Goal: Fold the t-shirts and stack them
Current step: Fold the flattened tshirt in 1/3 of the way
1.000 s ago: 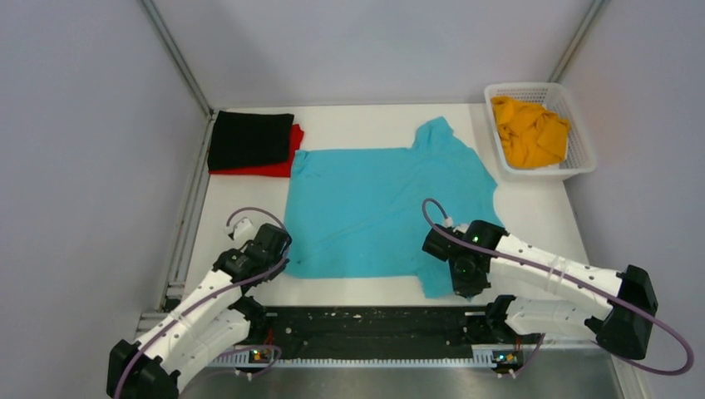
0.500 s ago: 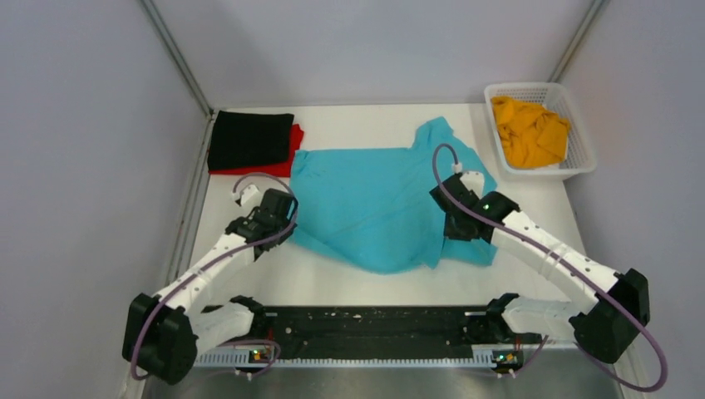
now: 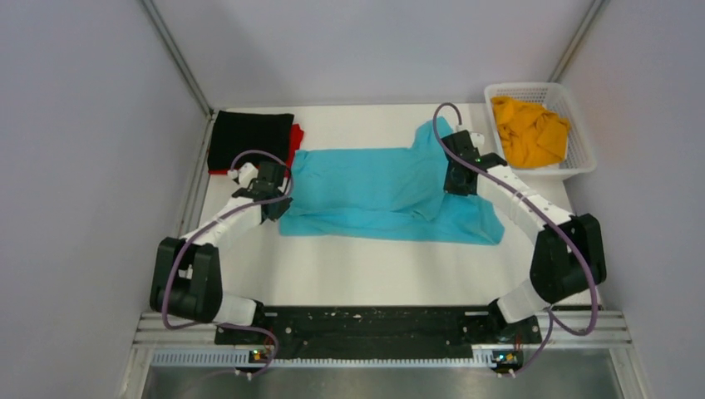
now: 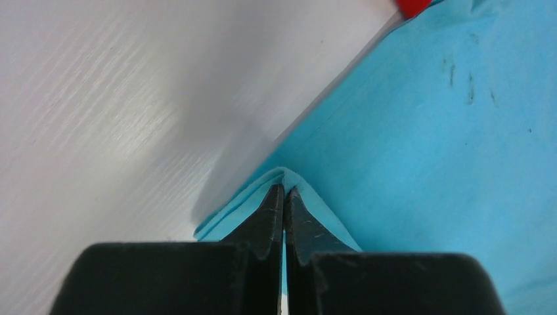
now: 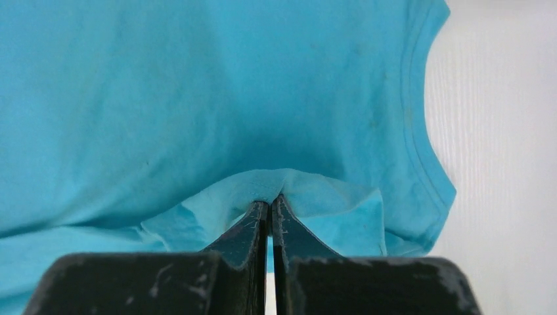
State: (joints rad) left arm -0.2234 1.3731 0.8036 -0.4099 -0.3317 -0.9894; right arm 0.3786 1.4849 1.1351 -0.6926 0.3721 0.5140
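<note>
Turquoise shirt (image 3: pixel 374 189) lies across the middle of the table (image 3: pixel 374 266), doubled into a wide band. A second ago it was spread flat with both claws at its lower hem, and that hem has since been carried up over the upper half. Black shirt (image 3: pixel 249 137) sits folded on the red shirt (image 3: pixel 296 135) at upper left, so those two look done. Orange shirt (image 3: pixel 528 131) is crumpled in the basket (image 3: pixel 582 160) at upper right. Further folds and the stacking remain, I judge. Left claw (image 4: pixel 284 190) and right claw (image 5: pixel 270 200) are each pressed together, pinching a peak of turquoise cloth.
</note>
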